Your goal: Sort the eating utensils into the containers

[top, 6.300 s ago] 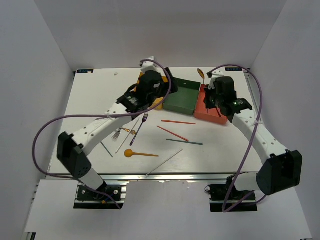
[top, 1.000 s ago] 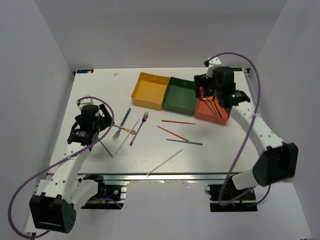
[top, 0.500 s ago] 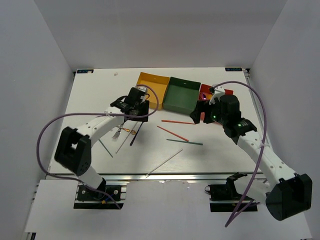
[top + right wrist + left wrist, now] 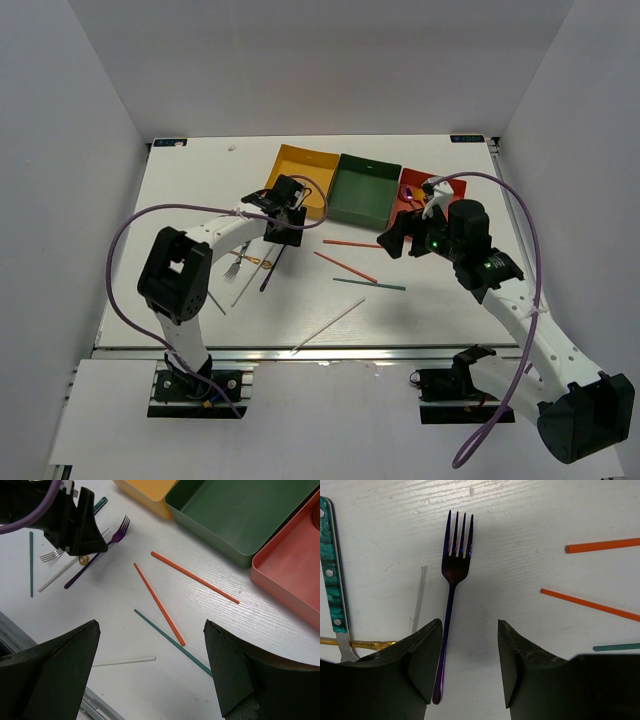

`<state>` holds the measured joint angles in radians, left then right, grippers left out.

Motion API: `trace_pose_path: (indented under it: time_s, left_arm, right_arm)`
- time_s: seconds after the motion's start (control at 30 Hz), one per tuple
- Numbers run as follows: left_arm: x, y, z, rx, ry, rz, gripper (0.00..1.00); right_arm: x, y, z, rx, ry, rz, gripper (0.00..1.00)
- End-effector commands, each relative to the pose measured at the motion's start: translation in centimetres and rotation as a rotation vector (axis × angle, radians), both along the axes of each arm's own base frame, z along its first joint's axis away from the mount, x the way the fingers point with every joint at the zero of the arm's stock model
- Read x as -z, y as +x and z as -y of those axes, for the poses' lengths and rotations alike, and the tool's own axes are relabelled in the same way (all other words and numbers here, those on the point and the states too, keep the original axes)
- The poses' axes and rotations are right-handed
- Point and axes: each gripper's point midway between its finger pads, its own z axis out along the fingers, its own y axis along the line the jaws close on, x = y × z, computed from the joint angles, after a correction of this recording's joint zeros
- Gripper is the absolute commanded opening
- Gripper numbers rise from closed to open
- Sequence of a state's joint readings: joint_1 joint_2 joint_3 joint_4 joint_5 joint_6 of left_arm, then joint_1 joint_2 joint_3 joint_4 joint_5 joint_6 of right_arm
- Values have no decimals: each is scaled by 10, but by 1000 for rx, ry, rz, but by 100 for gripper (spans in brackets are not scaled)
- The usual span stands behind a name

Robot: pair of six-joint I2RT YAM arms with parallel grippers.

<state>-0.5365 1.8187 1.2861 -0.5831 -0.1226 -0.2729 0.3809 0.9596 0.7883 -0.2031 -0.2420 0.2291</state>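
Purple fork (image 4: 451, 595) flat on table (image 4: 520, 520). Handle end seen between spread fingers of left gripper (image 4: 468, 645), nearer finger on view's left; contact cannot be told. Teal-handled utensil (image 4: 332, 570) and gold utensil (image 4: 355, 643) lie left of fork in wrist view. Right gripper (image 4: 150, 630) held wide open above two red chopsticks (image 4: 195, 577), green chopstick (image 4: 172, 642) and pale chopstick (image 4: 125, 661), all on table. Yellow tray (image 4: 290, 160), green tray (image 4: 240, 510), red tray (image 4: 285, 575) lined up side by side at far side.

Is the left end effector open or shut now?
Open: the fingers of the left end effector stand wide apart, with the purple fork partly between them.
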Motion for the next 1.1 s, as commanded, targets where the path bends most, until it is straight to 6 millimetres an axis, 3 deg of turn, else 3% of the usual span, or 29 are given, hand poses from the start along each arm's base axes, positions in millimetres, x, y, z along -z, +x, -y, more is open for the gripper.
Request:
trace_pose_path:
  time_s: [0.0, 0.23, 0.7, 0.87, 1.07]
  left_arm:
    - [-4, 8, 3, 10, -1, 12, 58]
    - [14, 2, 0, 21, 22, -29, 52]
    - [46, -6, -10, 15, 47, -100, 50]
    - [50, -11, -7, 24, 24, -118, 36]
    - [58, -22, 2, 5, -2, -130, 4]
  right_arm:
    - [-16, -4, -6, -38, 40, 45, 89]
    - [-17, -10, -8, -57, 52, 52, 89]
    - [-21, -10, -12, -72, 75, 65, 89]
    - [-24, -11, -10, -61, 72, 73, 90]
    - [-34, -12, -6, -39, 77, 100, 89]
